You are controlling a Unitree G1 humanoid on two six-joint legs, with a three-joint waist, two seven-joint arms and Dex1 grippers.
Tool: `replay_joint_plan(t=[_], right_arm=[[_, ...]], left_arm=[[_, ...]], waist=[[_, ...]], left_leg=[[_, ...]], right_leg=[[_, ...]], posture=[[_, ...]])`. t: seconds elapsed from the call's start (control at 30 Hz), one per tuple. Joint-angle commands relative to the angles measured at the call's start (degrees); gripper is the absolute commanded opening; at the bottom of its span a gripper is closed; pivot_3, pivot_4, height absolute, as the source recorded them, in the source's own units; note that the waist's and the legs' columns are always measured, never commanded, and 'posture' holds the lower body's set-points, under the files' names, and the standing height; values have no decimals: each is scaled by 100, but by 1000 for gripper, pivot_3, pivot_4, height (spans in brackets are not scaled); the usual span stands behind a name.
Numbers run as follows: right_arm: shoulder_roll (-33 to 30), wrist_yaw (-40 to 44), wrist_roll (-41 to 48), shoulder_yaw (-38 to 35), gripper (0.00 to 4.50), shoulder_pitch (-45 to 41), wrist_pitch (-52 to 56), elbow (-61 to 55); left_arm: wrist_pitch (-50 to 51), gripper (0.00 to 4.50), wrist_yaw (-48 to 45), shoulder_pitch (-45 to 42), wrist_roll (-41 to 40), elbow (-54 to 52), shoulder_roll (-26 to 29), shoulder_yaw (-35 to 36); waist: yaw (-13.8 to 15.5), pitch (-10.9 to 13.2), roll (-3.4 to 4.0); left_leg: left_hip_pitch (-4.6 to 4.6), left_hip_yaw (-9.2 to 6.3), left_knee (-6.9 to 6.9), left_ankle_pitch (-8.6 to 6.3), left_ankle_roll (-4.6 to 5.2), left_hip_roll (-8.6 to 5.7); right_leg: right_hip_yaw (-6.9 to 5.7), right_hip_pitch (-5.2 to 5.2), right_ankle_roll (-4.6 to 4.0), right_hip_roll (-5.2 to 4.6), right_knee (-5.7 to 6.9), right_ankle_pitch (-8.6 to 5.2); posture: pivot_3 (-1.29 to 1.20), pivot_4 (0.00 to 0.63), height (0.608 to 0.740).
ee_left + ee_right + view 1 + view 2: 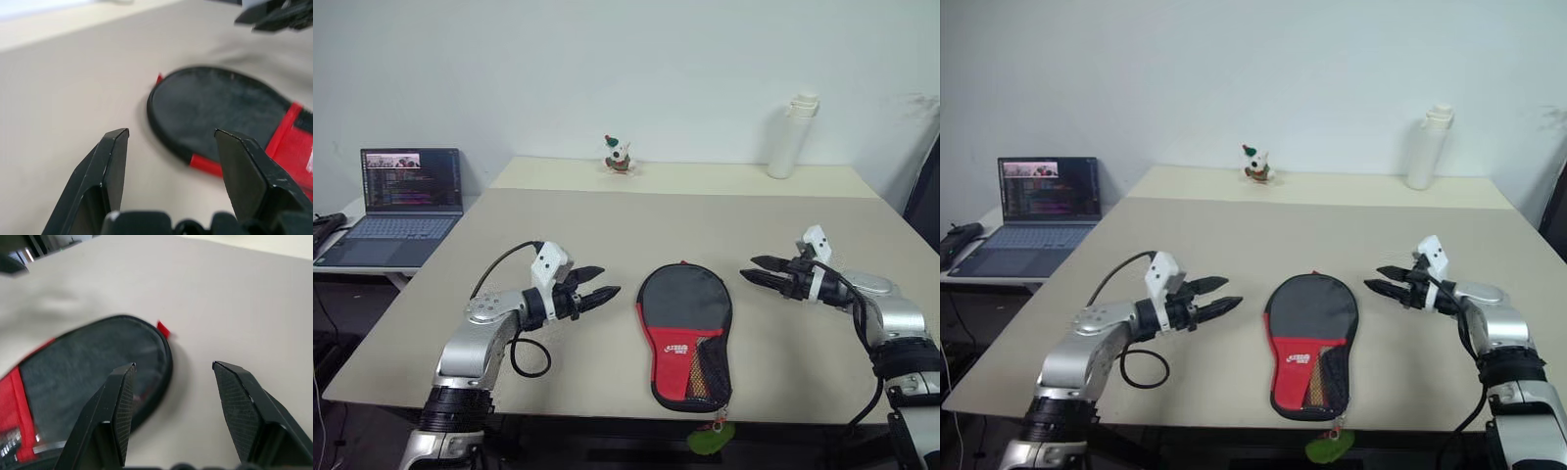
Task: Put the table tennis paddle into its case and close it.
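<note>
The case (685, 328) lies flat on the beige table (607, 220), its round black end pointing away from me and its red end with the mesh pocket near the front edge. A fuzzy green pompom (710, 439) hangs from it over that edge. The table tennis paddle is hidden. My left gripper (607, 282) hovers open just left of the case, pointing at it. My right gripper (750, 268) hovers open just right of the case's round end. Both wrist views show the case's black end (215, 112) (98, 367) beyond empty open fingers.
An open laptop (406, 201) sits on a side desk at the far left. A white bottle (793, 137) and a small figurine (619, 155) stand on the table at the back. The case's near end reaches the table's front edge.
</note>
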Motion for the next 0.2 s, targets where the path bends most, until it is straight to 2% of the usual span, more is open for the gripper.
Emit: replay_joint_plan(t=[0.03,0.2], right_arm=[[-160,-6,21,-277,2766,-41,-14,-294],[-234,-77,-147,-159,2766,139,198,-651]], left_arm=[[-168,3043,119,8,-26,-169,-34,-146],[-528,3043,286,-2,150,103,-141,-361]], waist=[[-9,0,0],[-13,0,0]], left_leg=[[0,-2,0,0,0,1],[2,-1,0,0,0,1]], right_leg=[[-1,0,-1,0,1,0],[-2,0,-1,1,3,1]], posture=[[0,150,740],[0,150,740]])
